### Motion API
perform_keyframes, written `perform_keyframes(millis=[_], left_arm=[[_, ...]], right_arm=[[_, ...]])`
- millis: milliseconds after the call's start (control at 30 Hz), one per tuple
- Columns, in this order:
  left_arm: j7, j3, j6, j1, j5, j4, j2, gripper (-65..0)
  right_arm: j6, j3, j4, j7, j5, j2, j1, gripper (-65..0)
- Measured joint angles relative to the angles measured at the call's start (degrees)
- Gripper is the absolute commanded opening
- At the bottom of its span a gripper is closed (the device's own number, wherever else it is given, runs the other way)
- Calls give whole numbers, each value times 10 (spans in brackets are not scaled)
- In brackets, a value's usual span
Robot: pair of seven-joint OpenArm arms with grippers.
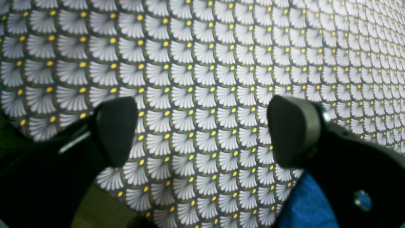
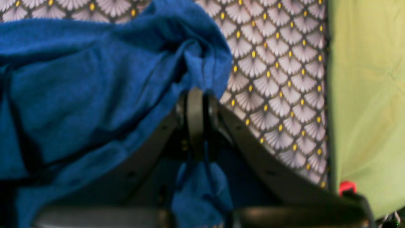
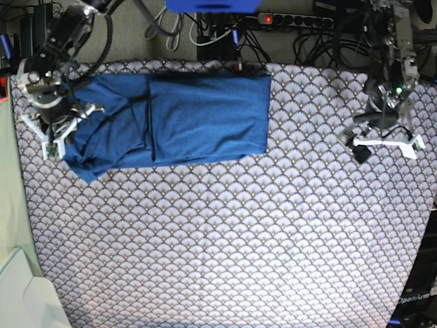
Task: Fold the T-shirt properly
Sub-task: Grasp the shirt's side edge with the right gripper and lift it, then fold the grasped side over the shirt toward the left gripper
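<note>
Pinching the T-shirt point(image 2: 95, 88) is the right end effector point(image 2: 196, 120); the left end effector point(image 1: 202, 133) gapes wide above the tablecloth point(image 1: 202, 63).

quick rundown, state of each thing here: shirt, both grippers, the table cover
T-shirt: partly folded, lying flat near the far edge, its end by the right gripper bunched and lifted.
right gripper: shut on the T-shirt, blue fabric pinched between the jaws.
left gripper: open, holding nothing, over bare cloth away from the shirt.
patterned tablecloth: spread flat over the table.
</note>
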Motion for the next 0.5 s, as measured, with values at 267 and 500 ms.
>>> perform_keyframes(millis=[267,500], left_arm=[[-1,-30,0,7,2,0,-8,0],[0,-74,1,24,2,1,-8,0]], right_arm=[[1,-118,54,3,3,-19,-66,-650],[0,-214,55,0,2,-18,-86,-650]])
